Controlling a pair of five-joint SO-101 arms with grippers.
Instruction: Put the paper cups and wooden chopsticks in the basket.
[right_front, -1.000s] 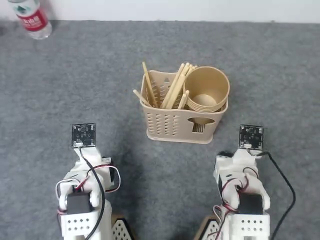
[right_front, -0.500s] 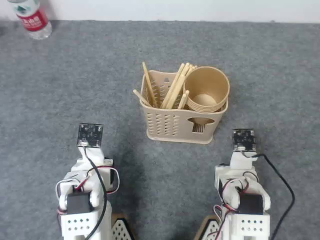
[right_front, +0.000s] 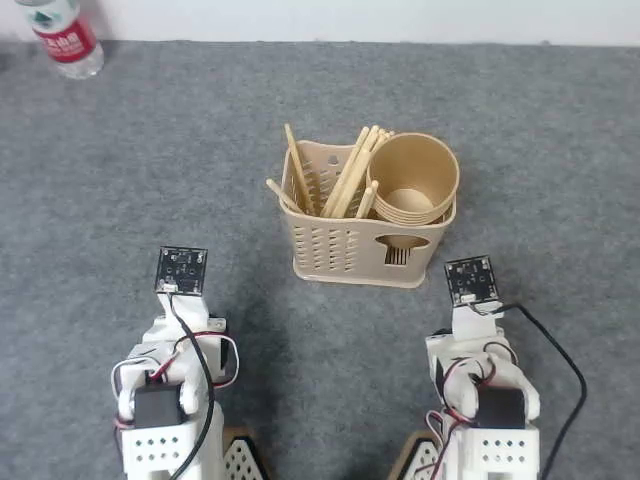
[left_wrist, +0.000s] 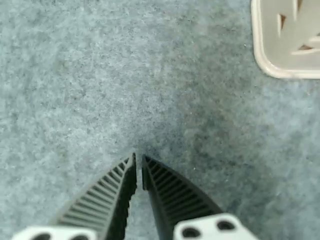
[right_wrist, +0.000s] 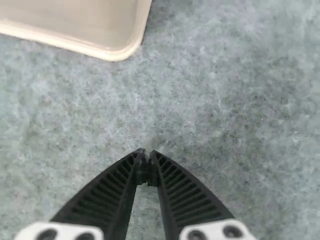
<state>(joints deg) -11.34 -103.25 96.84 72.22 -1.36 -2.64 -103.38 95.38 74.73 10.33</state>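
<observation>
A beige slotted basket (right_front: 345, 245) stands mid-table. Inside it, stacked paper cups (right_front: 413, 178) fill the right half and several wooden chopsticks (right_front: 350, 170) lean in the left half. Both arms are folded back near the front edge, left arm (right_front: 175, 340) and right arm (right_front: 478, 345). My left gripper (left_wrist: 138, 160) is shut and empty over grey carpet, with the basket's corner (left_wrist: 285, 45) off to one side. My right gripper (right_wrist: 146, 153) is shut too, holding nothing, with the basket's base (right_wrist: 80, 25) just ahead of it.
A plastic water bottle (right_front: 62, 35) with a red label lies at the far left corner. Grey carpet (right_front: 150, 170) covers the table, open on both sides of the basket. A white wall edge runs along the back.
The right arm has drawn back slightly toward its base. The right wrist also swung left, toward the basket's near right corner. The left arm has kept still for the last half second.
</observation>
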